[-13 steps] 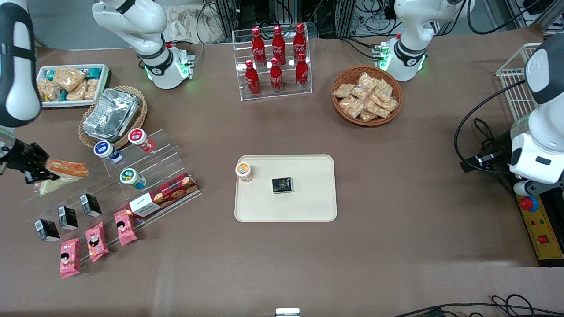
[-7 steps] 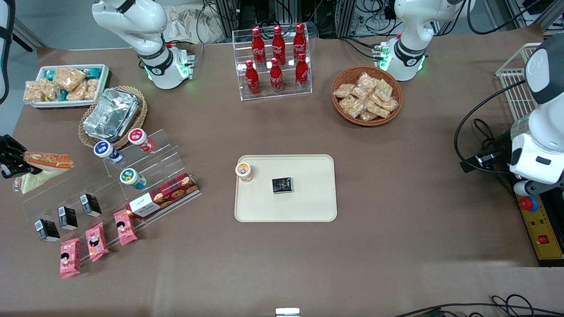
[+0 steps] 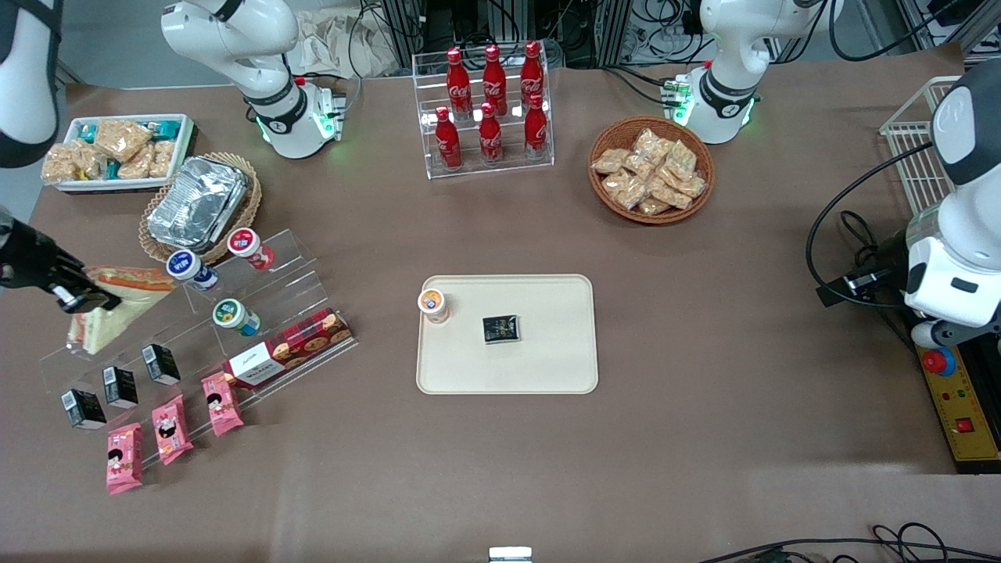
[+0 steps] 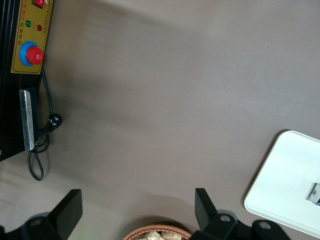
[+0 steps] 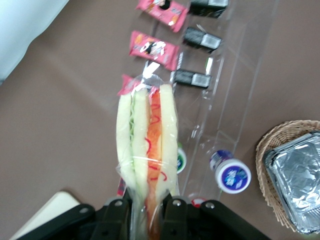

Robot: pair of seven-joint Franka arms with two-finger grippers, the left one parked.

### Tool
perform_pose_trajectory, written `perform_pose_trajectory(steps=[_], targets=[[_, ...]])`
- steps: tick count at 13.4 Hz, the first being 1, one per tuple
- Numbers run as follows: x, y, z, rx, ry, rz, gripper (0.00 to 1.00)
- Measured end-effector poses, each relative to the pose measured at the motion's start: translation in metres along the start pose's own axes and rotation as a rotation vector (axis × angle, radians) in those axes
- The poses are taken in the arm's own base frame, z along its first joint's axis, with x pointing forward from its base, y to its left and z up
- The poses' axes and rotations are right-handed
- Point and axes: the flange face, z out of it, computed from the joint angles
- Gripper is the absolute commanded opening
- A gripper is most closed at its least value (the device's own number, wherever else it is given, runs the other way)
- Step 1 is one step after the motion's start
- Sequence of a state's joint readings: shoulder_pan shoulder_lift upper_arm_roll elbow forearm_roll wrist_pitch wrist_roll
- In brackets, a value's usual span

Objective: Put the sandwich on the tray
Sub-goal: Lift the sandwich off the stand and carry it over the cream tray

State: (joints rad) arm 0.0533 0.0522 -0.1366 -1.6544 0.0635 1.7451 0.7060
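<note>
Gripper (image 5: pixel 148 210) clamped on the sandwich (image 5: pixel 148 145), held in the air over the clear stepped rack (image 3: pixel 195 313) at the working arm's end of the worktop (image 3: pixel 704 328). Tray (image 3: pixel 547 360) mid-worktop, holding a small cup (image 3: pixel 432 304) and a dark packet (image 3: pixel 500 328). Snack packets fill the wicker basket (image 3: pixel 651 168).

Right arm's hanging out at its own end of the worktop, claw (image 3: pixel 78 299) clamped on the sandwich (image 3: pixel 117 305), lifted up.
</note>
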Motion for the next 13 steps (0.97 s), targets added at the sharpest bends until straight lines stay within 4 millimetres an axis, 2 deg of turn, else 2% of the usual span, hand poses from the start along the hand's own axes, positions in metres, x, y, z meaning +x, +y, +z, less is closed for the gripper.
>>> perform_pose_trajectory(steps=[3, 5, 8, 11, 13], targets=[[-0.039, -0.039, 0.002, -0.010, -0.016, -0.107, 0.00], [-0.077, -0.073, 0.008, -0.017, -0.025, -0.198, 0.00], [-0.133, -0.123, 0.028, -0.039, -0.042, -0.324, 0.00], [-0.174, -0.167, 0.044, -0.028, -0.006, -0.424, 0.00], [-0.196, -0.188, 0.053, -0.057, 0.073, -0.501, 0.00]])
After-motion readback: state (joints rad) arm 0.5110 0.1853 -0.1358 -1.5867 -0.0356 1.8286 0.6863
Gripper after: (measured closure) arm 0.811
